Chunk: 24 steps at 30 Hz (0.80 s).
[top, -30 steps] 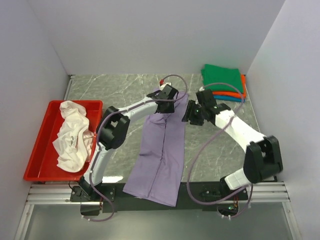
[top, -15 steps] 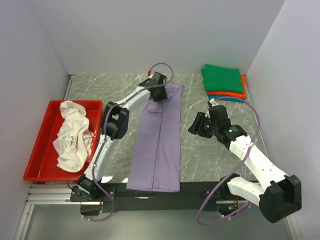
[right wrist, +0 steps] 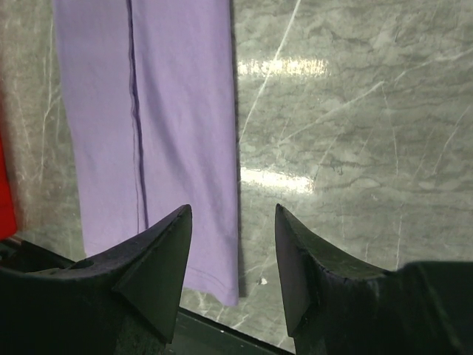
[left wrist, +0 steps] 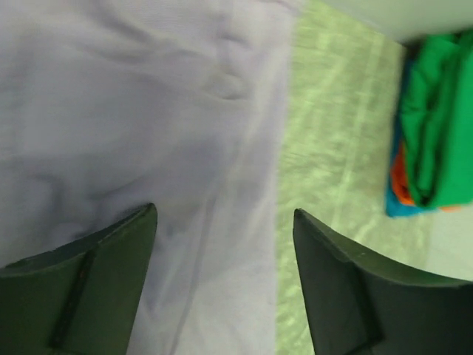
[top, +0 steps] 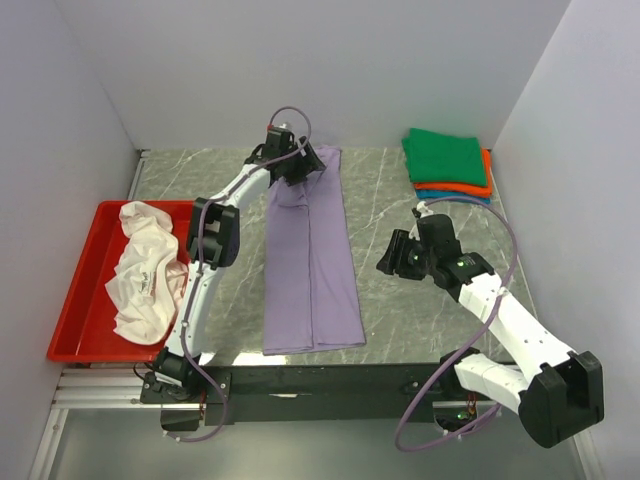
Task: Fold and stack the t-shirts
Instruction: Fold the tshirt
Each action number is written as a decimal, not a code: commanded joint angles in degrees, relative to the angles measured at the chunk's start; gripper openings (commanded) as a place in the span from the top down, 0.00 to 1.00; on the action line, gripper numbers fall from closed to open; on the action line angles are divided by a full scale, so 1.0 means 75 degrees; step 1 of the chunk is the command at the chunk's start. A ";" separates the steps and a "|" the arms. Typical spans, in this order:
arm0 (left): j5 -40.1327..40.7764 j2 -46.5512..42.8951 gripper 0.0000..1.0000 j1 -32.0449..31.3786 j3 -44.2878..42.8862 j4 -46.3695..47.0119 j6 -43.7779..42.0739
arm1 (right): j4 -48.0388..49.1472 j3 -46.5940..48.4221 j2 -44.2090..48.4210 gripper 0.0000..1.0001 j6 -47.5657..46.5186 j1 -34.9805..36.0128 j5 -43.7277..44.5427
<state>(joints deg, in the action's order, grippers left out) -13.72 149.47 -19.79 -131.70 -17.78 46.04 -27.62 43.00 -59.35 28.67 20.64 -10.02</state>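
The crumpled white t-shirt (top: pixel 145 275) waits in the shallow red plastic tray (top: pixel 70 320) on the left. Mid-table, the left gripper (top: pixel 295 168) just sprang wide, dropping the far end of the lavender cloth t-shirt (top: pixel 310 270), now a flat near-to-far strip that looks ready for cross-folding. The right gripper (top: pixel 392 258) hangs beside it, fingers apart, empty; nothing blocks the green-topped folded stack (top: pixel 448 158) far right.

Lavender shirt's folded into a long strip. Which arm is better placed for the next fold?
Left, likely. The left gripper hangs open over the far end of the lavender shirt. The right gripper is open over the table, beside the shirt.
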 commanded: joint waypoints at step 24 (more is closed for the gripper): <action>0.2743 -1.0270 0.64 -0.2751 1.1605 -0.0441 0.1818 | 0.0694 -0.2125 0.0495 0.55 0.0994 0.0914 -0.1220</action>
<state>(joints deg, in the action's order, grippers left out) 1.67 77.03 -39.09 -49.50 -16.88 56.99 -24.58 27.27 -55.83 35.18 25.10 -18.85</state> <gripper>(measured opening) 0.365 0.450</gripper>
